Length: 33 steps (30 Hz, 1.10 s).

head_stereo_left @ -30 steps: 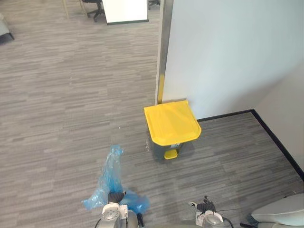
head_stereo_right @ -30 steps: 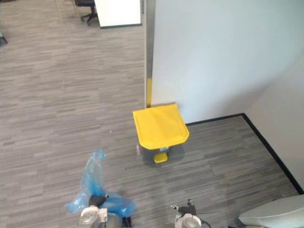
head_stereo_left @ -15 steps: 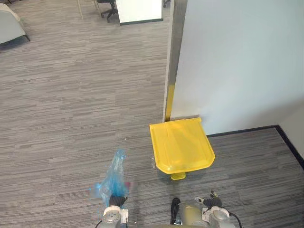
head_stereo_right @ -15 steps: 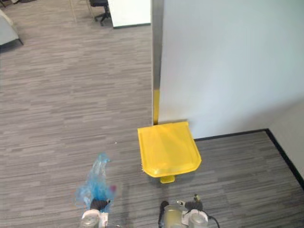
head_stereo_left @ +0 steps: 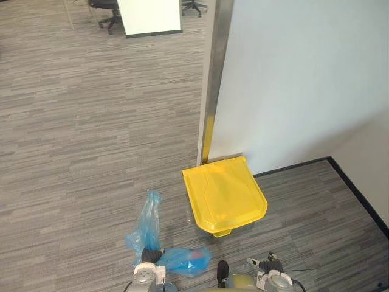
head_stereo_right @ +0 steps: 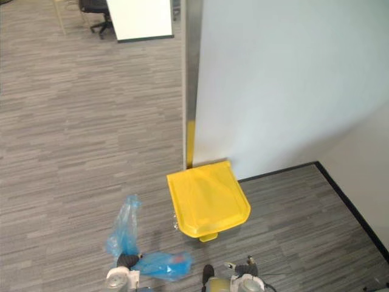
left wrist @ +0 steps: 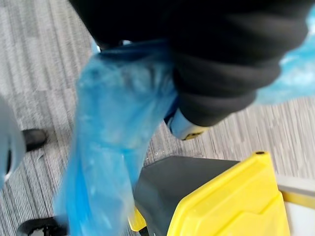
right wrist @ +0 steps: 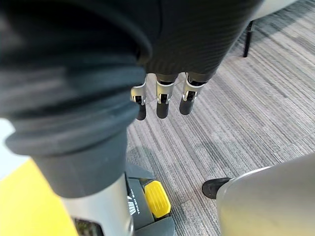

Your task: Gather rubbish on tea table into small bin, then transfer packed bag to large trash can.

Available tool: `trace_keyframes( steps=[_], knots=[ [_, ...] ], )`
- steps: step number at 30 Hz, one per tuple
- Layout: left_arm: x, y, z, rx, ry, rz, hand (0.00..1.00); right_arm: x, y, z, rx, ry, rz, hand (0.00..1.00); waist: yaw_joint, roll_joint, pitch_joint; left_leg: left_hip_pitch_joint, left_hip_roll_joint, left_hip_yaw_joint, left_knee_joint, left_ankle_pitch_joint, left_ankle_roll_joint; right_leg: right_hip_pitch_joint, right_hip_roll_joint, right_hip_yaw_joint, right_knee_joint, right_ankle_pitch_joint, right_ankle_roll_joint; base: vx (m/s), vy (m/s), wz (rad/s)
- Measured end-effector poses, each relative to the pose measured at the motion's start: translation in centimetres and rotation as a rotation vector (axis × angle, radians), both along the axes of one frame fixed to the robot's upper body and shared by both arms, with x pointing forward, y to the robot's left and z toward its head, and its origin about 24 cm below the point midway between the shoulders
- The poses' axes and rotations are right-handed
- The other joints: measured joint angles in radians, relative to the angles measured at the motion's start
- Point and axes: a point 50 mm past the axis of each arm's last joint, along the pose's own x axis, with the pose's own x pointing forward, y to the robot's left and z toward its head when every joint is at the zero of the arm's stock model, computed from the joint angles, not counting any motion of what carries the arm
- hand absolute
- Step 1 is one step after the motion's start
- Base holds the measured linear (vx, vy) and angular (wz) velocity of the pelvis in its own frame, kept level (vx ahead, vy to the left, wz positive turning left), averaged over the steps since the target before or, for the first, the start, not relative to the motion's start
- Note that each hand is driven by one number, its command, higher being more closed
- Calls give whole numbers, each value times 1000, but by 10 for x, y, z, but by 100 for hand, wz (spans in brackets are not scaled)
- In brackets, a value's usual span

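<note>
Left hand (head_stereo_left: pixel 147 254): lower left of the left eye view, at the bottom edge. It is clamped on the gathered neck of the bag, and its dark cover hides most of the fingers in the left wrist view.
Bag (left wrist: pixel 113 137): thin blue plastic, held off the floor by the left hand. One lobe stands up above the hand. A fuller lobe lies to the right of the hand with something reddish inside. In the left wrist view it hangs just beside the bin.
Right hand (right wrist: pixel 162 98): lower right of centre in the left eye view, at the bottom edge. The fingers are straight, spread slightly apart, and hold nothing.
Bin (head_stereo_left: pixel 225 194): centre of the left eye view, below the middle. It has a grey body and a yellow lid, and the lid is down. It stands on the floor against the foot of the wall, to the right of the bag and apart from it.
Pedal (right wrist: pixel 156 198): yellow, at the base of the bin's front, with the right hand above it and clear of it.
Wall (head_stereo_left: pixel 304 73): pale, in the upper right of the frame, with a black skirting strip (head_stereo_left: pixel 292 165) along its foot.
Post (head_stereo_left: pixel 214 73): metal, upright at the wall's left edge, with a yellow section just behind the bin.
Floor (head_stereo_left: pixel 79 152): grey striped carpet.
Chair (head_stereo_left: pixel 100 7): black, at the top edge, beside a white panel (head_stereo_left: pixel 149 15).
</note>
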Motion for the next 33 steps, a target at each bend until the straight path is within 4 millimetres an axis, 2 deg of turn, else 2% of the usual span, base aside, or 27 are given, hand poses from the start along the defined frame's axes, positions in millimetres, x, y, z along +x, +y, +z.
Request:
trace_keyframes(
  steps=[11, 16, 21, 24, 27, 28, 29, 30, 31, 32, 33],
  knots=[
    [-14, 2, -5, 6, 37, 9, 100, -3, -2, -1, -2, 7, -15, 0, 6, 16, 3, 32, 4, 26, -42, 18, 1, 0, 16, 26, -6, 18, -15, -25, -10, -9],
    [-14, 2, -5, 6, 39, 9, 100, -4, -2, -1, -2, 7, -13, 0, 8, 16, 3, 32, 6, 34, -56, 21, 2, -3, 21, 30, -29, 41, -22, -79, -25, -9],
    [-14, 2, -5, 5, 37, 10, 100, -3, 0, 0, -8, 9, 13, 0, 26, 12, 3, 30, 8, 73, -53, 20, 1, -17, 32, 69, -39, 65, -23, -62, -19, -26],
    [-9, 1, -3, 3, 24, 5, 100, -3, 1, 0, -10, 10, 15, 0, 28, 2, 9, 29, 11, 78, -34, 12, 0, -19, 32, 75, -29, 61, -14, -26, -7, -9],
    [-7, 0, -2, 2, 18, 3, 100, 1, 5, 1, -9, 1, 45, 0, 27, -9, 9, 32, 19, 84, 11, -13, 6, -65, 28, 65, 84, 19, -1, -22, 1, -10],
    [0, -2, 0, -2, 1, -1, 100, 8, 4, 3, -10, -23, 37, 0, 26, -12, 30, 51, 26, 86, 19, -35, 23, -160, 9, -4, 262, -12, 70, -71, -17, -12],
    [1, -3, 0, -4, -1, -1, 100, 12, 4, 5, -15, -38, 40, 0, 28, -12, 35, 54, 28, 86, 24, -37, 25, -185, 0, -26, 309, -33, 85, -85, -43, -5],
    [2, -1, 1, 1, -4, -4, 100, 19, 6, 8, -13, -59, 49, 0, 22, -19, 52, 66, 37, 85, 55, -58, 28, -220, -20, -65, 321, -51, 61, -30, -59, 10],
    [4, -1, 1, 5, -7, -8, 100, 20, 7, 8, -12, -61, 50, 0, 24, -29, 58, 71, 38, 84, 73, -70, 25, -230, -32, -79, 305, -47, 58, 0, -112, 14],
    [7, 2, 3, 14, -17, -13, 100, 21, 9, 9, -11, -63, 56, 0, 31, -51, 69, 72, 38, 82, 127, -104, 19, -245, -58, -100, 253, -33, 50, 14, -169, 13],
    [10, 6, 4, 26, -25, -16, 100, 22, 12, 9, -7, -64, 57, 0, 32, -74, 80, 67, 40, 71, 216, -160, 5, -241, -83, -102, 167, -42, 61, 35, -193, 14]
  ],
)
